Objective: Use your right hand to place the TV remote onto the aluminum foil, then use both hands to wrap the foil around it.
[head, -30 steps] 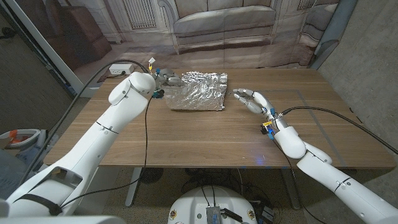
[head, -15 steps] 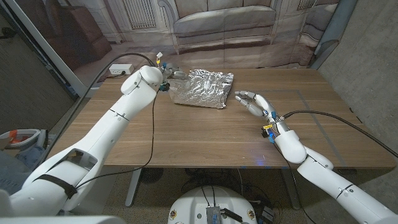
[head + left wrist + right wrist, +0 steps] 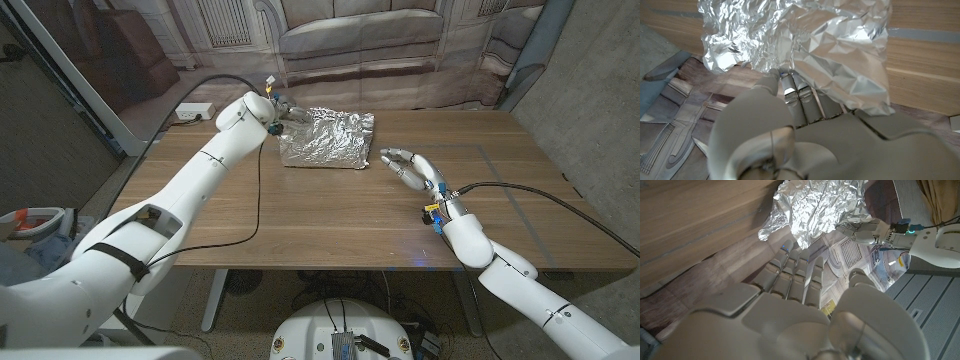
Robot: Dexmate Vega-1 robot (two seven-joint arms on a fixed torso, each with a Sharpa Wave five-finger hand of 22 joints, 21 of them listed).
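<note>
Head view: the crumpled aluminum foil point(image 3: 326, 139) is held up above the worktop's point(image 3: 330, 215) far part. The left robot hand point(image 3: 280, 116) grasps its left edge, fingers under the sheet. The right robot hand point(image 3: 412, 167) hovers released, just beside the foil.

Crumpled foil point(image 3: 326, 139) above table point(image 3: 330, 215), left hand point(image 3: 281, 113) holding it, right hand point(image 3: 412, 168) near

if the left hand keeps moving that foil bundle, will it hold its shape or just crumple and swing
The foil is heavily creased and loosely folded, so it will probably dent and keep each new crease rather than spring back. It looks thin and light, held above the smooth wooden table, so a sideways move likely swings the whole bundle. The left hand holds its edge, where thin foil might tear.
</note>
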